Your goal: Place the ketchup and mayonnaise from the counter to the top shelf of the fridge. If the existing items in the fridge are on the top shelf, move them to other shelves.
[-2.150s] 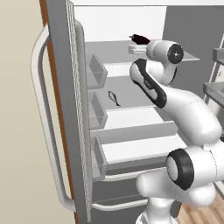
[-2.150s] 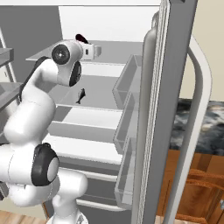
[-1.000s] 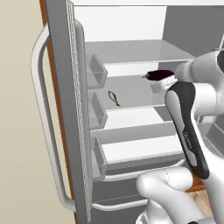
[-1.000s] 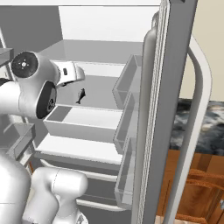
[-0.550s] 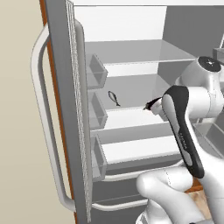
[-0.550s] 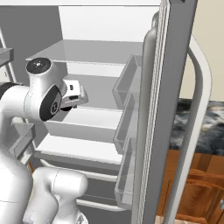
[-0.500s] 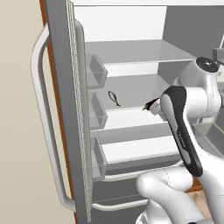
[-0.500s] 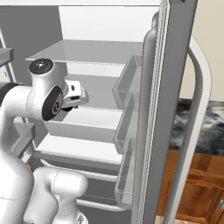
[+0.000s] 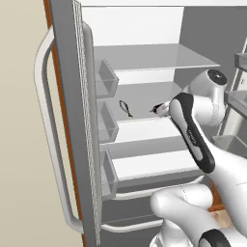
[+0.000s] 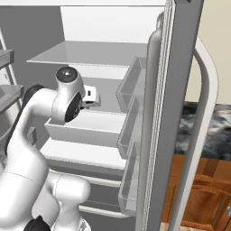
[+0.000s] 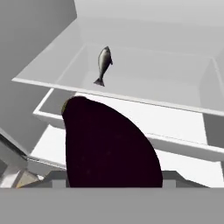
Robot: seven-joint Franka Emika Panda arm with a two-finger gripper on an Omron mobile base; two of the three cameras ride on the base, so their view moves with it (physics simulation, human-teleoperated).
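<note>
The hand (image 9: 157,109) is clamped on a dark eggplant (image 11: 107,146), holding it in front of the open fridge (image 9: 144,62) at the level of the middle shelf (image 11: 144,98). In the hand view the eggplant rises large from the bottom, just short of that shelf's front edge. A small grey fish (image 11: 103,64) lies on the middle shelf toward its front left. The top shelf (image 9: 154,58) is bare glass above.

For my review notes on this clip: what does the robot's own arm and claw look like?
The arm is glossy white, built of rounded, tube-like links with dark, near-black joint bands and a round cap with a cross mark on one joint. The claw is a small white block. No cables are visible, but one dark band carries small lettering.
</note>
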